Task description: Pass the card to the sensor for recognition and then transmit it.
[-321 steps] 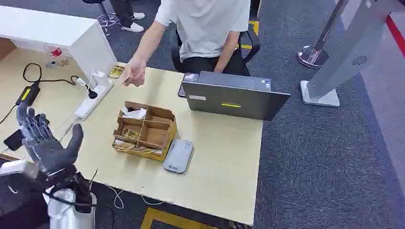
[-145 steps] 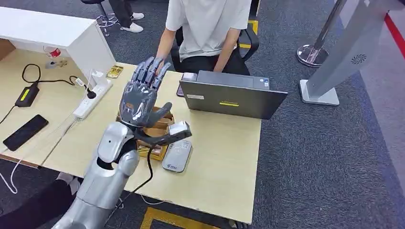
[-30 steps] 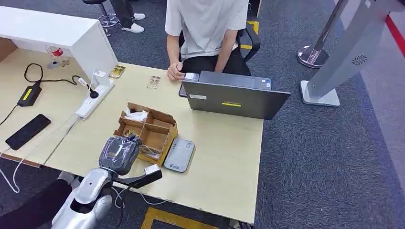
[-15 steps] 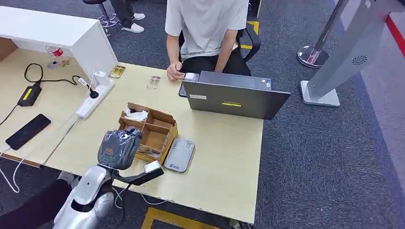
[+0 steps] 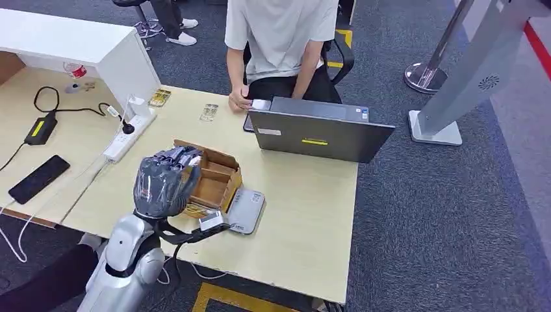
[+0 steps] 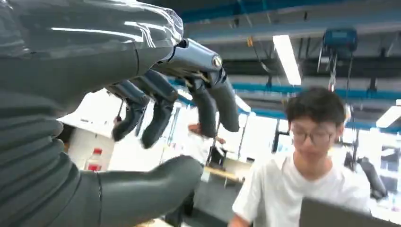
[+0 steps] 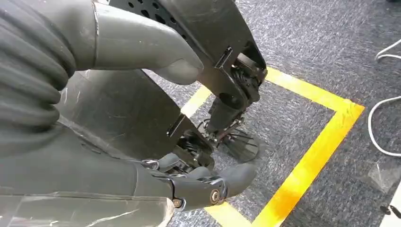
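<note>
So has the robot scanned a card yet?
Not yet, it seems. Done: nothing visible. In hand: the left robot hand hovers over the cardboard box, and its wrist view shows it holding nothing. Left: probably take a card, hold it to the grey sensor, then pass it to the person.

- Grey carpet (image 5: 442, 214) covers the floor, with yellow tape (image 7: 307, 165) marking it.
- A pale wood table (image 5: 305, 221) stands on it.
- A white desk (image 5: 78, 45) lies beyond the table's far left corner.
- A grey stand (image 5: 468, 71) rises at far right.
- Ceiling strip lights (image 6: 286, 56), blurred, perhaps on blue beams.
</note>
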You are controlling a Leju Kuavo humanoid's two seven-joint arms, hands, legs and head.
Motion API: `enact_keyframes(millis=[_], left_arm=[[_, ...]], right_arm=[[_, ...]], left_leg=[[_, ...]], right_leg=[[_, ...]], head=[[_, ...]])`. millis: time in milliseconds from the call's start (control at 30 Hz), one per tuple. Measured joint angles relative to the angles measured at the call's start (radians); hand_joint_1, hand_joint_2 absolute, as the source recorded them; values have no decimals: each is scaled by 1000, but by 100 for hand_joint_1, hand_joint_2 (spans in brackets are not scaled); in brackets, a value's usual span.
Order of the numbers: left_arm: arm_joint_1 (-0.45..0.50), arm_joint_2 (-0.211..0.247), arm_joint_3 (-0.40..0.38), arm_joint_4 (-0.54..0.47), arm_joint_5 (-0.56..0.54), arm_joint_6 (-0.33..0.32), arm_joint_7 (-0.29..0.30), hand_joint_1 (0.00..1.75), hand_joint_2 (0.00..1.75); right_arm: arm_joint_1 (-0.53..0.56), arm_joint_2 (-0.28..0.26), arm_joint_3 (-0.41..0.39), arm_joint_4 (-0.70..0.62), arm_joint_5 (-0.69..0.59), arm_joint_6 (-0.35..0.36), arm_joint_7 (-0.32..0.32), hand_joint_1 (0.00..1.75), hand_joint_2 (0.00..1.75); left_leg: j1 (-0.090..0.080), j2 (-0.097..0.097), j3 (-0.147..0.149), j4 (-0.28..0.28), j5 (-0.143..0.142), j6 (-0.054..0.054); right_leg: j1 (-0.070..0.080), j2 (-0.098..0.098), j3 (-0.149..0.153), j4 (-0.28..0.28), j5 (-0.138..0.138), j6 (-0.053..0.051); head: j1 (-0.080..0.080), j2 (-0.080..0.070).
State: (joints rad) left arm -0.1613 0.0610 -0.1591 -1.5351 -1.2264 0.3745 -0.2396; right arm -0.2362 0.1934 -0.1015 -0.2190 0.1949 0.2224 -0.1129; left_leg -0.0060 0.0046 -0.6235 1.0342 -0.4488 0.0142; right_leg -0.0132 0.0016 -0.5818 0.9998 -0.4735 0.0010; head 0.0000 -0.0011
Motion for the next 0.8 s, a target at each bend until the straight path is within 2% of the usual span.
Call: enact_keyframes(millis=[100, 233, 367, 567, 667, 800], left_arm=[[0, 3, 0, 6, 6, -59, 0, 0, 175], [16, 28, -1, 7, 30, -129, -29, 0, 175], [64, 79, -11, -18, 67, -203, -83, 0, 175], [142, 169, -23, -67, 75, -246, -120, 0, 175], [161, 201, -24, -73, 72, -266, -117, 0, 175], [166, 227, -24, -72, 46, -288, -70, 0, 175]], right_arm=[[0, 2, 0, 0, -5, -3, 3, 0, 175], [1, 3, -3, 0, -12, -7, 0, 0, 175], [3, 3, -7, 0, -18, -14, -9, 0, 175], [6, 3, -19, 0, -19, -11, -25, 0, 175], [7, 3, -19, 0, -18, 0, -33, 0, 175], [7, 3, -20, 0, -16, 2, -33, 0, 175]], left_leg=[[0, 0, 0, 0, 0, 0], [0, 1, 0, 0, 0, 0], [0, 1, 0, 0, 0, 0], [0, 0, 0, 0, -1, 1], [0, 0, 0, 0, -1, 1], [0, 0, 0, 0, -1, 1]], right_leg=[[0, 0, 0, 0, 0, 0], [0, 0, 0, 0, 0, 0], [0, 0, 0, 0, 0, 0], [0, 0, 0, 0, -1, 1], [0, 0, 0, 0, -1, 1], [0, 0, 0, 0, -1, 1]], head=[[0, 0], [0, 0], [0, 0], [0, 0], [0, 0], [0, 0]])
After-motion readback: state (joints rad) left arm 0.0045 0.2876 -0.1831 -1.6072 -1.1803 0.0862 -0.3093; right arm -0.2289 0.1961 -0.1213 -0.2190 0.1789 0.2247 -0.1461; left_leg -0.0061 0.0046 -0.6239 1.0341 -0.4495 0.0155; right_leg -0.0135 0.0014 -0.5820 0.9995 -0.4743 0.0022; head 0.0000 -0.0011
